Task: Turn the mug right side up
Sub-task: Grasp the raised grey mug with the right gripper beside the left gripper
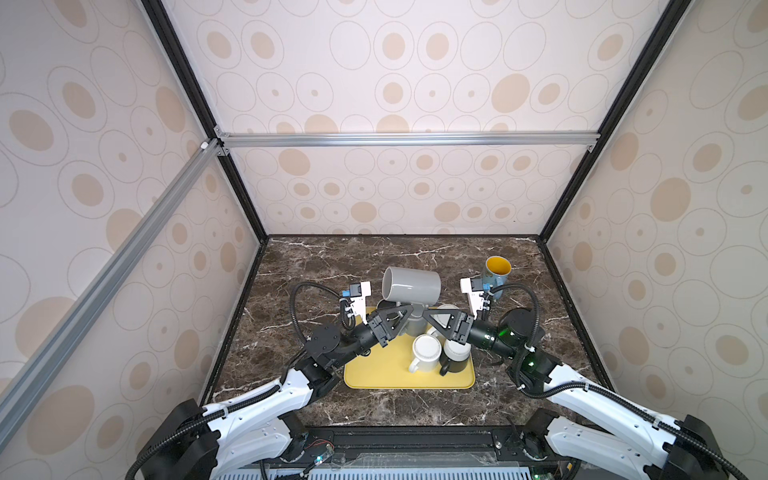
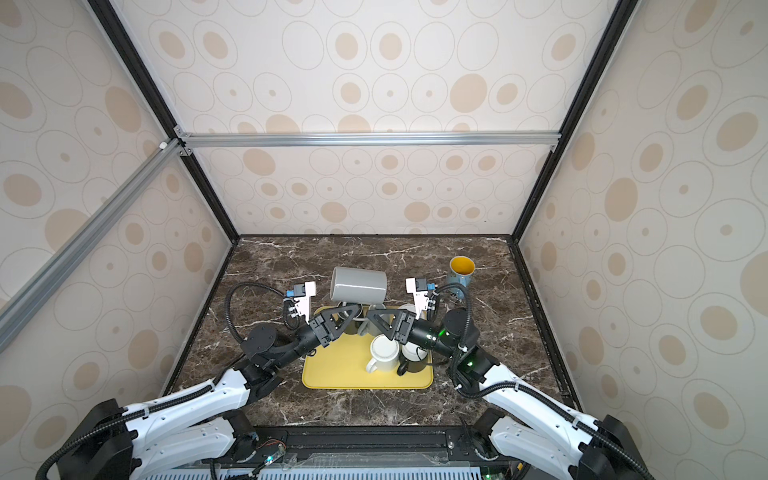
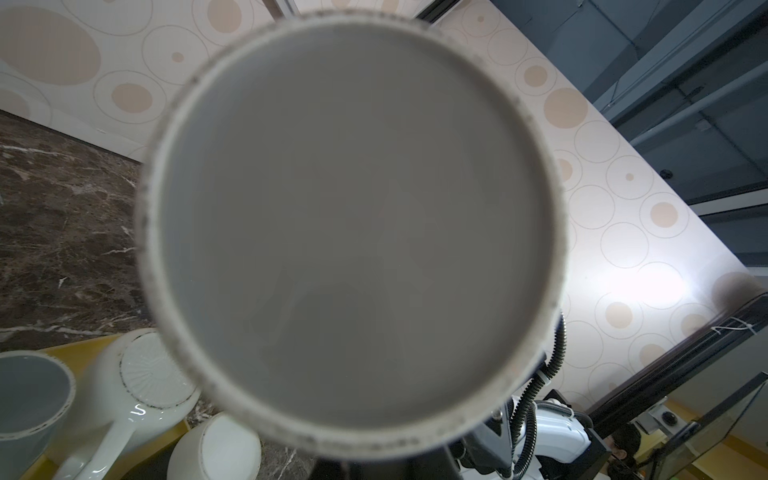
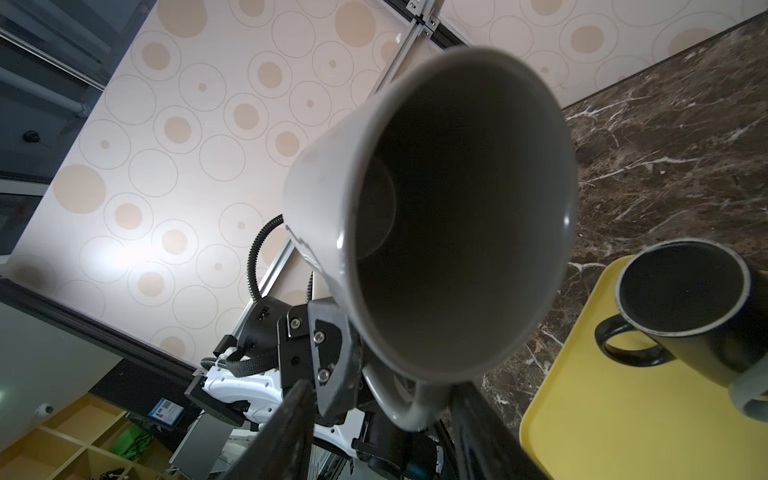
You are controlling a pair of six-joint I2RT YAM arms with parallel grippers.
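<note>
A grey mug hangs on its side above the yellow tray, handle pointing down. My left gripper is shut on that handle. The left wrist view is filled by the mug's flat base, and its own jaws are hidden there. The mug's dark mouth faces the right wrist camera. My right gripper is open, one finger on each side of the handle. Its fingers stand just below the mug.
On the tray stand a white mug bottom up, a black mug and another grey mug under the grippers. A blue mug with a yellow inside stands upright at the back right. Patterned walls enclose the marble table.
</note>
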